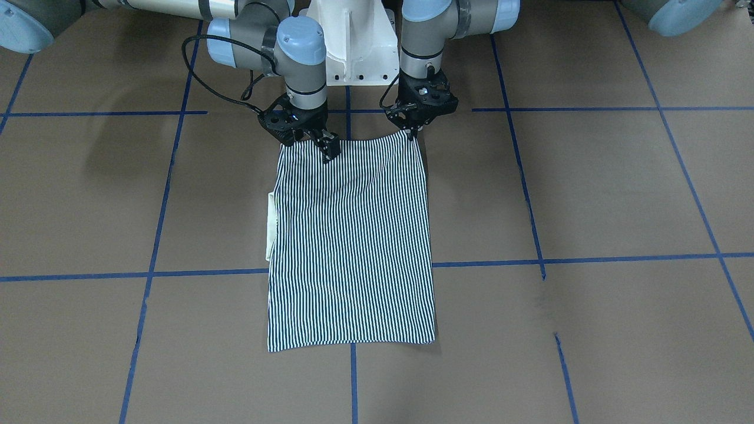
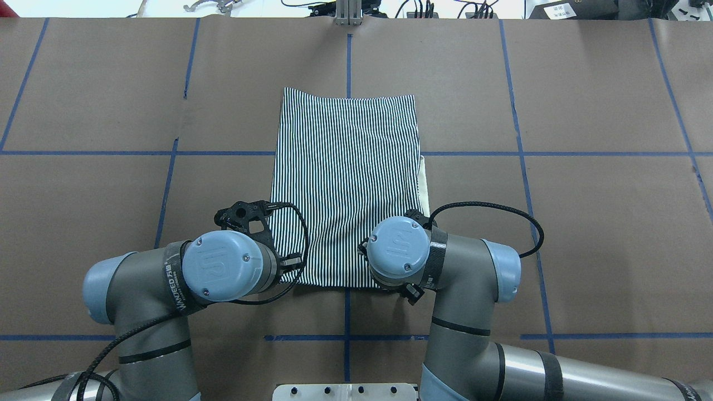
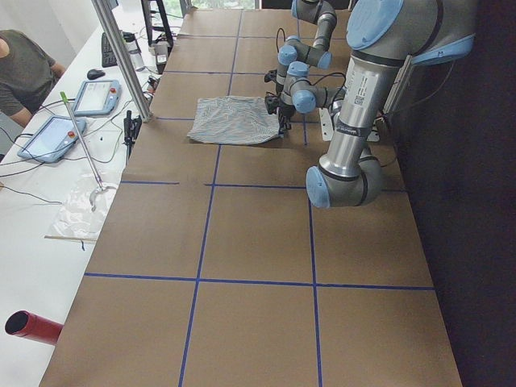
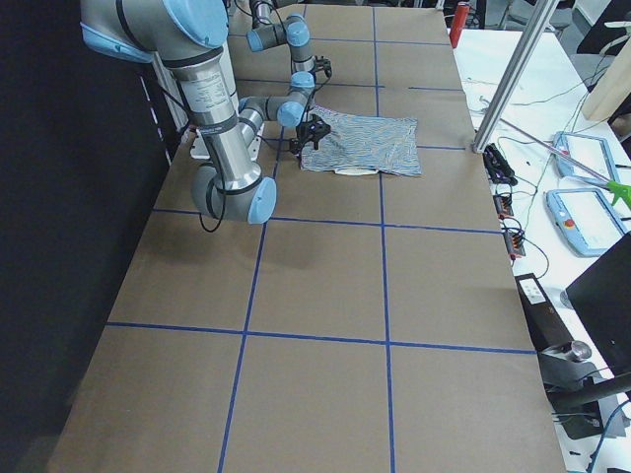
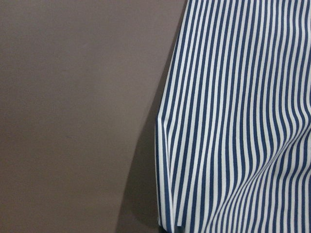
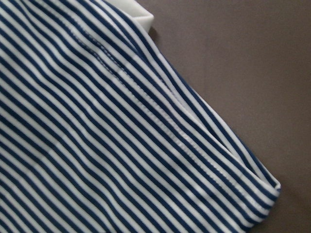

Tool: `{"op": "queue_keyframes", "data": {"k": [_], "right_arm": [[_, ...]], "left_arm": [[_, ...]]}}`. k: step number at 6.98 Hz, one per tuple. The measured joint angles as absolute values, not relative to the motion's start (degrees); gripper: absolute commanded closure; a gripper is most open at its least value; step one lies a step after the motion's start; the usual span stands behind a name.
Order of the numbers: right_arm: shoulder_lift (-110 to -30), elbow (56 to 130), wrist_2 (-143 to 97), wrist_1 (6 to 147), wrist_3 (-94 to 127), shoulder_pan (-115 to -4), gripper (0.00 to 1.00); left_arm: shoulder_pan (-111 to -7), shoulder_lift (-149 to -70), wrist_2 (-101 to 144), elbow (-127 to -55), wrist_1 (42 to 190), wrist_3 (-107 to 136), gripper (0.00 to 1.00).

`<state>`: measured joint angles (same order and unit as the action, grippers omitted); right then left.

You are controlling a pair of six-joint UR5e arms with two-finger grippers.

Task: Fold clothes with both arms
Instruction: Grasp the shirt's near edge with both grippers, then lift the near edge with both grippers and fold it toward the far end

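Note:
The striped polo shirt [image 1: 353,247] lies folded into a long rectangle on the brown table [image 1: 589,188], also seen from overhead [image 2: 345,178]. Its cream collar [image 1: 271,227] peeks out at one long side [image 2: 423,184]. My left gripper [image 1: 414,134] is shut on the shirt's near corner, which is slightly raised. My right gripper [image 1: 328,148] is open at the near edge close to the other corner. In the overhead view both grippers are hidden under the wrists. The left wrist view shows a lifted striped edge [image 5: 243,121]. The right wrist view shows a hemmed corner [image 6: 97,145].
The white pedestal base [image 1: 353,47] stands just behind the shirt's near edge. Blue tape lines [image 1: 530,259] grid the table. A side bench with tablets [image 3: 48,137], a metal post [image 3: 121,56] and a red cylinder [image 3: 32,326] lies beyond the far edge.

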<state>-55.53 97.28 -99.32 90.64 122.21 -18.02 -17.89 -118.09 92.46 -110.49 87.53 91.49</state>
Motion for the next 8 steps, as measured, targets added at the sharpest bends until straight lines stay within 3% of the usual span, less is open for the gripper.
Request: {"op": "queue_keyframes", "data": {"k": [5, 8], "right_arm": [[-55.14, 97.91, -99.5, 90.77, 121.97, -18.01, 1.0], [-57.74, 104.29, -96.95, 90.64, 121.82, -17.01, 1.0]], "left_arm": [[-17.87, -118.22, 92.44, -110.57, 87.68, 91.41, 1.0], [-17.37, -118.36, 92.88, -113.1, 87.45, 91.68, 1.0]]}}
